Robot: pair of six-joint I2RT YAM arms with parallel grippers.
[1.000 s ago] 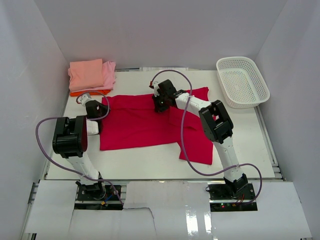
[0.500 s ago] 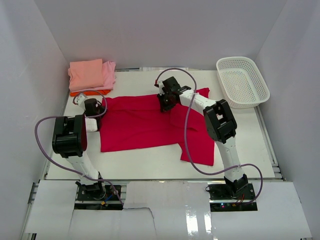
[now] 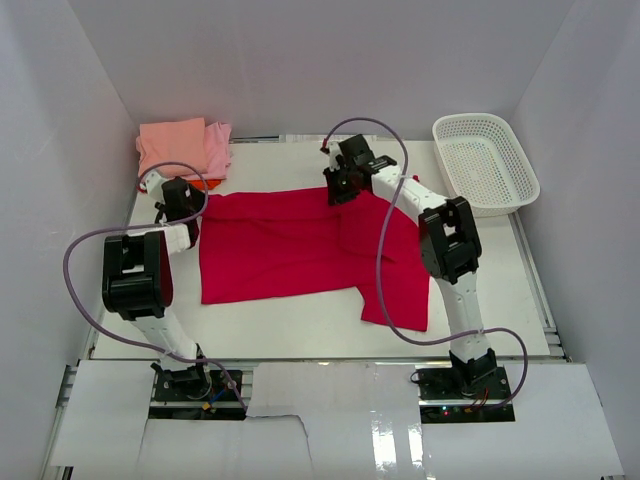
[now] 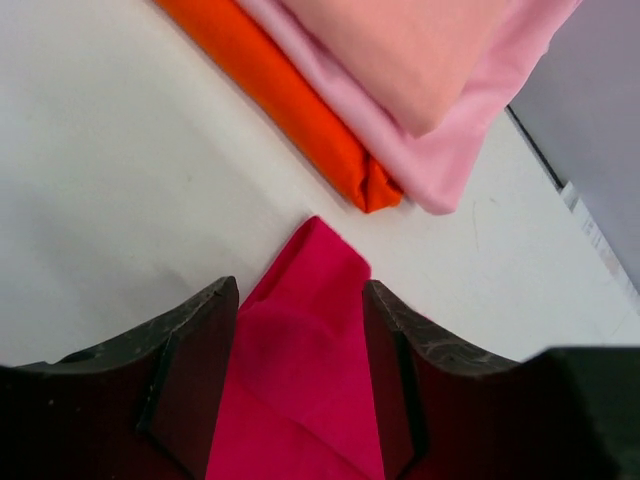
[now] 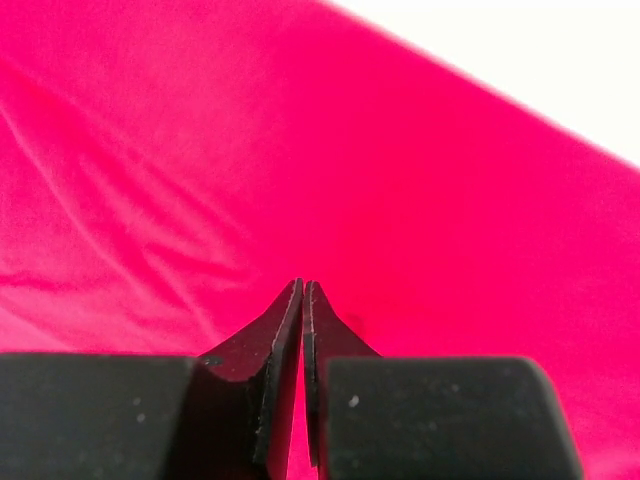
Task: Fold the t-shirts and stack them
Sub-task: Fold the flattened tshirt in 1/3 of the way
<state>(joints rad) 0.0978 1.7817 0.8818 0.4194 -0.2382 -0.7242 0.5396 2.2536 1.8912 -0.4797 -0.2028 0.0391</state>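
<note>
One change: your left gripper (image 4: 300,295) has spread apart, dropping the crimson t-shirt (image 3: 280,245) corner beneath it, just short of the folded t-shirts (image 4: 400,90). Your right gripper (image 5: 303,290) stays closed above the cloth. Folding is under way.

Left wrist view: the orange t-shirt (image 4: 290,110), light pink t-shirt (image 4: 450,150) and salmon-pink t-shirt (image 4: 400,50) run off the top edge; the crimson t-shirt (image 4: 300,380) runs off the bottom edge. Top view: the right arm (image 3: 410,200) hides the crimson t-shirt's far-right corner. Right wrist view: whether the right gripper (image 5: 303,290) pinches cloth between its closed jaws cannot be determined.
</note>
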